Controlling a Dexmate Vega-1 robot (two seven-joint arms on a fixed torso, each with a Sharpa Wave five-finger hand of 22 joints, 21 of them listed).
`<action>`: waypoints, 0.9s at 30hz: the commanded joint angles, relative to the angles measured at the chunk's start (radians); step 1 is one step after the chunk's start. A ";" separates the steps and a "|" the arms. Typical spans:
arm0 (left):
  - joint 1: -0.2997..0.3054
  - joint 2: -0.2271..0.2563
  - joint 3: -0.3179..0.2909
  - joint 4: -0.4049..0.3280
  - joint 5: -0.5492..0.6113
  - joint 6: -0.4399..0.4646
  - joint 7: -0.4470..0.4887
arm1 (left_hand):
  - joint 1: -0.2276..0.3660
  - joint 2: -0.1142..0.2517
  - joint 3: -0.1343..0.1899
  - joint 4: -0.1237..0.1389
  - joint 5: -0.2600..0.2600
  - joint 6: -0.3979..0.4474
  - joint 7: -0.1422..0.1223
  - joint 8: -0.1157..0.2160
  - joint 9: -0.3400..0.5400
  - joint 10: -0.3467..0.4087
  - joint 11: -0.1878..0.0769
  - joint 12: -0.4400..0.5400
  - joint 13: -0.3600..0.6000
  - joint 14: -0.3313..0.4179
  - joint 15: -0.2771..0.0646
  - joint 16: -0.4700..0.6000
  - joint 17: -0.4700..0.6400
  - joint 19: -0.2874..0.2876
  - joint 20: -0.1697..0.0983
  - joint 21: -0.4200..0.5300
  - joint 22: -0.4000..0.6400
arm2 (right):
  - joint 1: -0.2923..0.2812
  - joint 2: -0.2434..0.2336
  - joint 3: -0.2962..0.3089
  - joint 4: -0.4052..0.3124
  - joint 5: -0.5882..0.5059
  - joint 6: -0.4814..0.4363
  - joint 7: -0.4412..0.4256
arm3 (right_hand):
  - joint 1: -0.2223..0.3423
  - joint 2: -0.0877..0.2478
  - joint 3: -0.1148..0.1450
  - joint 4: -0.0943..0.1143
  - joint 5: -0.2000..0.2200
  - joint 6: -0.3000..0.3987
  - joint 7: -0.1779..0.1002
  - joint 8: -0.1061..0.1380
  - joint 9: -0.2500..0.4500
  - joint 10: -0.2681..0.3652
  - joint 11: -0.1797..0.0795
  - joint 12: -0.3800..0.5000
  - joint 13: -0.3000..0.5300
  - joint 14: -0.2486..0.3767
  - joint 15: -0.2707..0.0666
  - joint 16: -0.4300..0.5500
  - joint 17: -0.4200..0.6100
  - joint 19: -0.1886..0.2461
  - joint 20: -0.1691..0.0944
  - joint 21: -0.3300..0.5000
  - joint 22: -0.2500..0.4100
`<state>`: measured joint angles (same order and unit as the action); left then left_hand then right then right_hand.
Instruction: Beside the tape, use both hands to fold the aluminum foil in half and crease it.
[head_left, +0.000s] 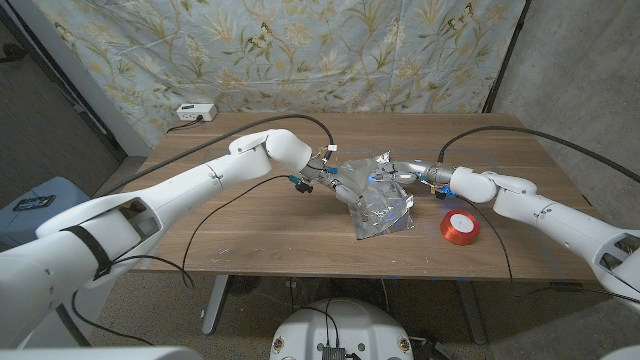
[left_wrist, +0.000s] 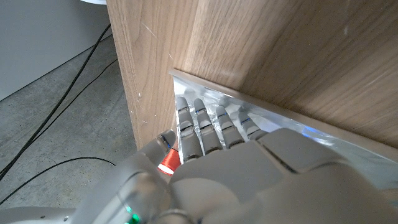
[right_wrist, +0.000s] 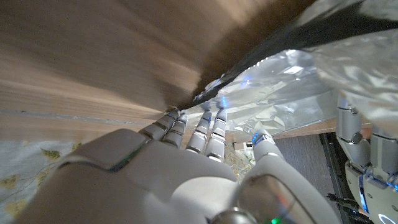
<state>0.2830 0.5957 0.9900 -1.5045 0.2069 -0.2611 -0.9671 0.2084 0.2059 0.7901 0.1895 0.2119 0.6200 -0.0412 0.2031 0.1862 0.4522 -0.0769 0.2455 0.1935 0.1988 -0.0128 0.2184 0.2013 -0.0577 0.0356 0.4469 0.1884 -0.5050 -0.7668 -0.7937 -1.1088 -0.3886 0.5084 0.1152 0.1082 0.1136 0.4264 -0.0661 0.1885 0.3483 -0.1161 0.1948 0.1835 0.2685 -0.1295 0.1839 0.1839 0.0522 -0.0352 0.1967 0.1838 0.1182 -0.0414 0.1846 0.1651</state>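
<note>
A crinkled sheet of aluminum foil (head_left: 382, 203) lies mid-table, its far edge lifted and curling over toward the front. My left hand (head_left: 322, 178) is at the near left part of the foil. In the left wrist view its fingers (left_wrist: 208, 127) lie against the foil (left_wrist: 311, 127). My right hand (head_left: 408, 174) holds the far right part. The right wrist view has its fingers (right_wrist: 202, 130) reaching under the raised foil (right_wrist: 292, 87), thumb beside them. A red roll of tape (head_left: 460, 227) sits on the table just right of the foil.
A white power strip (head_left: 195, 112) lies at the table's (head_left: 250, 230) far left corner. Black cables run along both arms and over the table's far side and front edge. A patterned curtain hangs behind.
</note>
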 joint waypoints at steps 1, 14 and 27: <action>0.001 0.008 0.011 -0.007 0.022 0.013 -0.010 | -0.020 0.002 0.006 0.008 0.004 0.020 0.005 0.007 0.002 0.017 -0.003 0.006 0.006 0.015 -0.003 0.006 0.005 -0.007 -0.002 0.001 0.007 | -0.008 0.003 0.001 0.001 0.004 -0.010 -0.014 | -0.009 0.007 0.006 -0.002 0.000 0.006 -0.003 0.000 0.004 0.003 0.005 0.004 0.003 0.000 -0.057 0.005 0.005 0.002 -0.038 0.005 0.005; 0.040 0.079 -0.045 -0.124 0.012 0.063 0.012 | -0.038 0.002 0.009 0.009 0.004 0.014 0.007 0.000 0.003 0.018 -0.002 0.003 0.007 0.025 -0.002 0.011 0.008 0.001 -0.004 0.005 0.008 | 0.000 0.009 -0.006 -0.011 -0.001 -0.020 0.000 | -0.009 0.009 0.006 -0.003 0.000 0.007 -0.003 0.000 0.004 0.003 0.003 0.004 0.003 0.000 -0.058 0.005 0.006 0.003 -0.040 0.006 0.005; 0.082 0.157 -0.144 -0.246 -0.027 0.034 0.079 | -0.025 -0.011 0.037 -0.045 0.013 0.006 0.010 -0.006 0.003 0.016 -0.003 -0.002 0.009 0.051 -0.005 0.009 -0.007 0.022 -0.004 0.013 0.007 | 0.012 0.019 -0.017 -0.038 -0.019 -0.037 0.018 | -0.010 0.009 0.007 -0.003 0.000 0.007 -0.003 0.000 0.004 0.003 0.006 0.004 0.003 0.000 -0.058 0.005 0.006 0.002 -0.040 0.006 0.005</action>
<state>0.3307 0.6947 0.9206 -1.6587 0.2100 -0.1996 -0.9422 0.1717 0.2045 0.8201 0.1657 0.2190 0.6340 -0.0302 0.1992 0.1862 0.4628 -0.0768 0.2455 0.1978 0.2382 -0.0162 0.2284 0.1969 -0.0444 0.0303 0.4561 0.1951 -0.4992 -0.7519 -0.8037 -1.1211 -0.3943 0.4883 0.1161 0.1082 0.1136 0.4292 -0.0689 0.1885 0.3482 -0.1161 0.1948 0.1836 0.2687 -0.1294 0.1838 0.1843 0.0522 -0.0352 0.1967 0.1835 0.1181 -0.0415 0.1855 0.1658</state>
